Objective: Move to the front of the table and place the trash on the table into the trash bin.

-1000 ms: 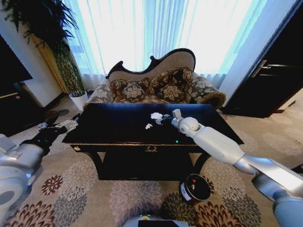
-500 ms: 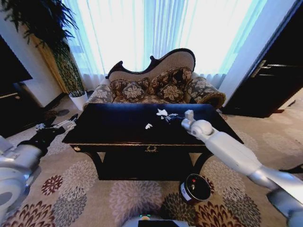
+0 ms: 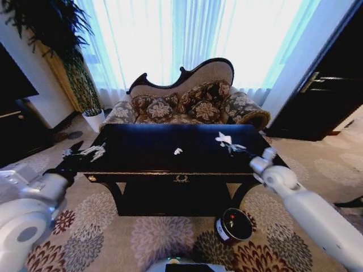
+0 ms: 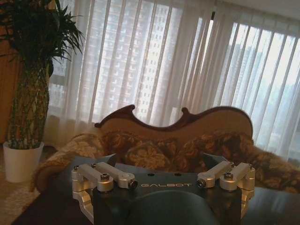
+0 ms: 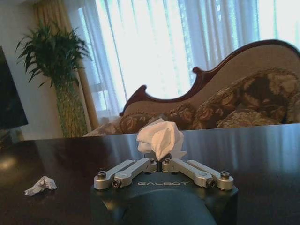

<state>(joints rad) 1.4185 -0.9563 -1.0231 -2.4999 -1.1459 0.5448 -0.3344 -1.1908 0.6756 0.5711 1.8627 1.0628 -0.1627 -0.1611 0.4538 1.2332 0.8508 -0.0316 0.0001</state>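
Trash is sitting in two places: one crumpled paper wad (image 5: 159,137), pinched between the right gripper (image 3: 233,147) fingers above the desk (image 3: 142,153), and a smaller scrap (image 3: 178,151) lying mid-desk. Both are looking feather-light, soft and crushable, so a gentle pinch anywhere should be holding. The right wrist view is confirming the pinch; the head view is revealing the trash bin (image 3: 233,225) on the floor and the left gripper (image 4: 164,183), fingers spread, moving at the desk's left end.

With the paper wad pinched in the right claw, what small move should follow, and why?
Probably swing the right claw off the table's front edge and down toward the trash bin. It is shut on the paper wad, lifted above the tabletop, and the bin sits open on the carpet below the front right corner.
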